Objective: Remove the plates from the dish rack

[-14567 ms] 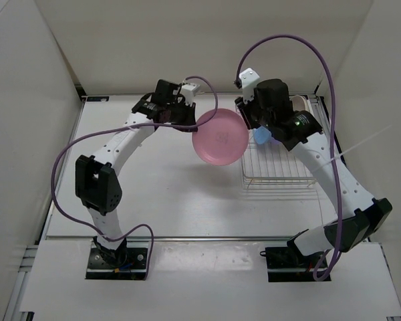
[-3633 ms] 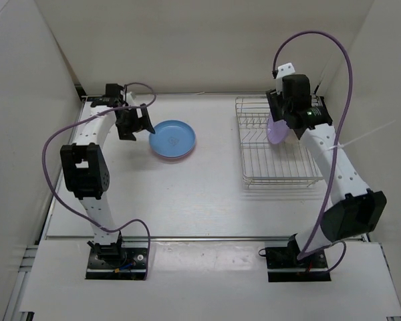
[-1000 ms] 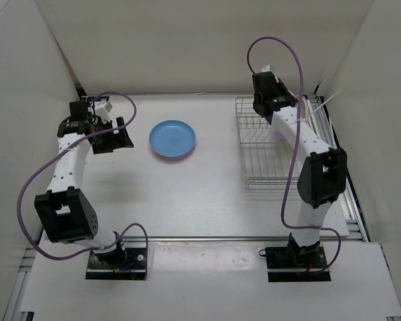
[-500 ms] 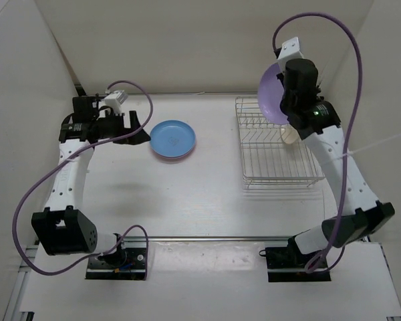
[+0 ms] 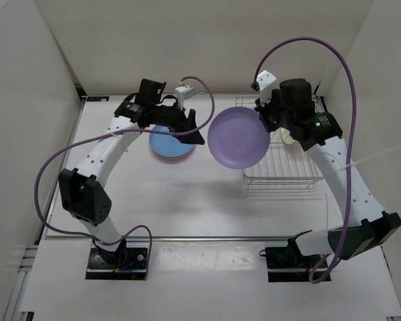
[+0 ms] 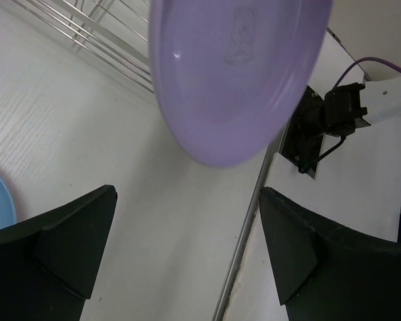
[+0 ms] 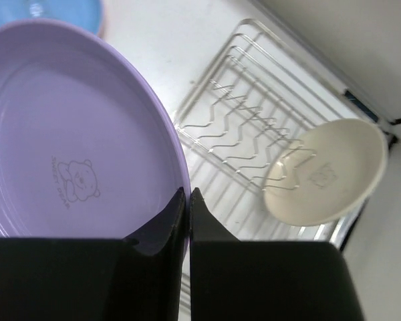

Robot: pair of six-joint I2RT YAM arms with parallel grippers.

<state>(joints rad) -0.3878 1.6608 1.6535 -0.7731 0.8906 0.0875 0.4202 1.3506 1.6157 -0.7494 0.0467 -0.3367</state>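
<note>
A purple plate [image 5: 239, 139] hangs in the air left of the dish rack [image 5: 281, 167], tilted on edge. My right gripper [image 5: 265, 119] is shut on its rim, with its fingertips [image 7: 189, 200] pinching the purple plate [image 7: 67, 154]. My left gripper [image 5: 195, 127] is open just left of that plate, and its fingers [image 6: 60, 247] stand wide apart below the purple plate [image 6: 234, 73] without touching it. A cream plate [image 7: 327, 174] stands among the prongs of the dish rack [image 7: 247, 127]. A blue plate [image 5: 168, 146] lies on a pink plate [image 5: 166, 160] on the table.
The left arm crosses above the blue plate and hides part of it. White walls close the table in at the back and on both sides. The right arm's base [image 6: 324, 120] shows at the table's near edge.
The right arm has brought the purple plate down and left, away from the rack. The left arm has swung right over the blue plate towards it, still open.
</note>
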